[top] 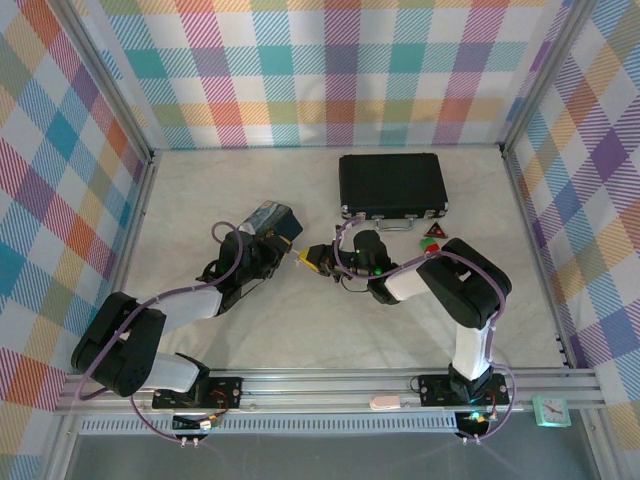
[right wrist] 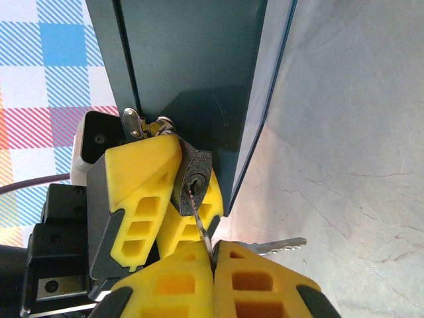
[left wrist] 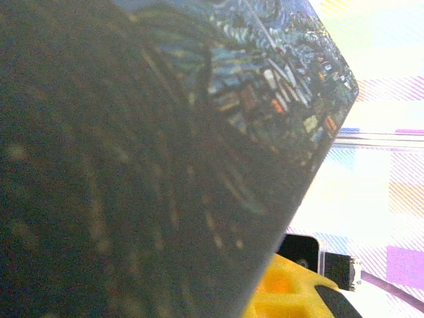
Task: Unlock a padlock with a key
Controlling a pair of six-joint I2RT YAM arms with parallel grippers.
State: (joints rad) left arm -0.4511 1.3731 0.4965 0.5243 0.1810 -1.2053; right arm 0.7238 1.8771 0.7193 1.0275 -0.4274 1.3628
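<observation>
The small black padlock (right wrist: 199, 169) sits pinched between the yellow fingers of my left gripper (right wrist: 182, 169), keyhole facing the right wrist camera. Its silvery shackle (right wrist: 136, 122) shows at its top, against the dark side of the blue painted tin (right wrist: 192, 66). My right gripper (right wrist: 213, 246) is shut on the thin silvery key (right wrist: 201, 222), whose tip rests at the keyhole's mouth; how deep it sits I cannot tell. From above, the left gripper (top: 285, 250) and right gripper (top: 318, 262) meet tip to tip beside the tin (top: 270, 218). In the left wrist view the tin (left wrist: 165, 165) looms close over one yellow finger (left wrist: 285, 291).
A second key (right wrist: 278, 246) hangs to the right of the right gripper's fingers. The large black case (top: 392, 186) lies at the back centre, with small red and green blocks (top: 432, 236) in front of it. Plaid walls enclose the pale table (top: 300, 330).
</observation>
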